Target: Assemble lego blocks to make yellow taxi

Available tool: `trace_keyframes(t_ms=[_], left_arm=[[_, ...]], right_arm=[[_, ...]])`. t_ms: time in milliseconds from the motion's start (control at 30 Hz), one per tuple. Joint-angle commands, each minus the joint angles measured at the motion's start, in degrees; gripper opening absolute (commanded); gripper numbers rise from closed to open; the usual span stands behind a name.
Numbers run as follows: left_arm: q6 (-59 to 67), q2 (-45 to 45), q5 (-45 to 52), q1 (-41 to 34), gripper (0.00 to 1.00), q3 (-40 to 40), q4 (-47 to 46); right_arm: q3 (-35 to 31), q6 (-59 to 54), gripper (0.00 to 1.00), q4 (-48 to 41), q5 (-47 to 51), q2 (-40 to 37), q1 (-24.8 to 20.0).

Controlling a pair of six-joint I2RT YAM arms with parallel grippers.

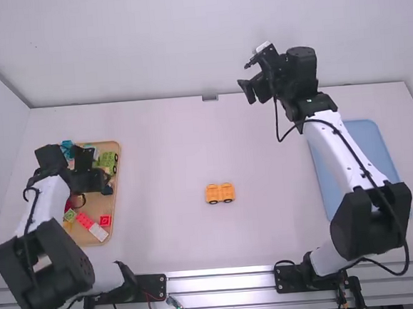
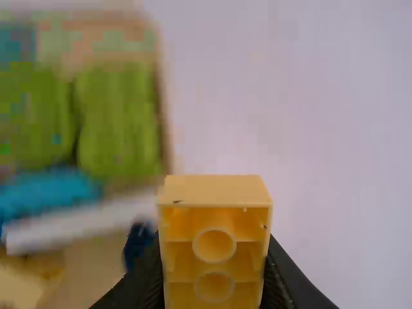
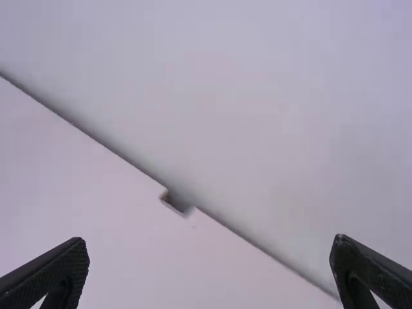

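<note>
Holding a yellow block (image 2: 214, 193), left tool (image 1: 104, 182) over the wooden tray (image 1: 99, 204), among mixed blocks (image 1: 85, 220); right tool (image 1: 254, 90) wide, raised toward the far edge of the tabletop (image 1: 163, 151); yellow wheeled base (image 1: 219, 193) sitting on it near the middle, between both arms; blue mat (image 1: 369, 142) at the right, partly behind the right arm (image 1: 338, 151)

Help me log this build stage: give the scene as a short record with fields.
left gripper: shut on a yellow-orange block, at the tan tray
right gripper: open, holding nothing, near the table's far edge
build: yellow-orange piece with black wheels, mid-table
supplies: tray with red, green and other blocks
right side: blue panel, partly under the right arm
</note>
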Motion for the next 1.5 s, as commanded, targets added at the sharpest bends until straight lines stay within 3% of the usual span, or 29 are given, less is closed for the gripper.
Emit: trace_keyframes(t_ms=[0,233,367,400,467,600,733,833,1033,1367,1467], left_arm=[[5.20,-3.89,15.34,-4.74,0.20,-0.09,2.54],[1.75,-3.13,26.64,-20.70,0.17,-1.42,20.11],[-1.84,1.99,32.65,-26.58,0.12,-1.42,33.31],[-2.16,2.34,32.85,-26.75,0.11,-1.42,34.14],[-6.38,7.08,35.93,-28.89,0.10,-1.29,45.11],[-18.18,16.50,42.10,-29.92,0.07,0.87,63.69],[-26.60,22.51,47.19,-30.08,0.04,4.11,74.97],[-30.16,26.38,48.24,-30.71,0.04,7.69,78.82],[-30.18,30.10,51.80,-33.44,0.02,14.82,74.60],[-27.26,30.10,51.45,-34.01,0.02,15.72,74.12],[-27.23,30.10,51.43,-34.01,0.02,15.72,74.25]], right_arm=[[0.96,2.75,0.99,2.47,-17.51,5.51,-0.90],[0.98,11.67,0.99,23.21,-52.68,18.21,-0.74],[0.98,18.51,0.99,35.12,-66.45,21.99,0.00],[0.98,19.78,0.99,35.91,-66.40,22.14,0.00],[0.96,25.90,1.00,39.08,-66.38,22.62,0.63],[0.74,23.74,0.98,39.52,-66.36,22.60,2.34],[0.76,22.58,0.96,39.91,-66.36,22.58,2.64],[0.76,22.82,0.92,40.04,-66.36,22.58,3.43],[0.76,21.73,0.89,39.63,-66.18,22.58,5.25],[0.76,22.77,0.59,39.56,-62.73,22.58,5.14],[0.76,22.75,0.59,39.50,-63.12,22.58,5.09]])
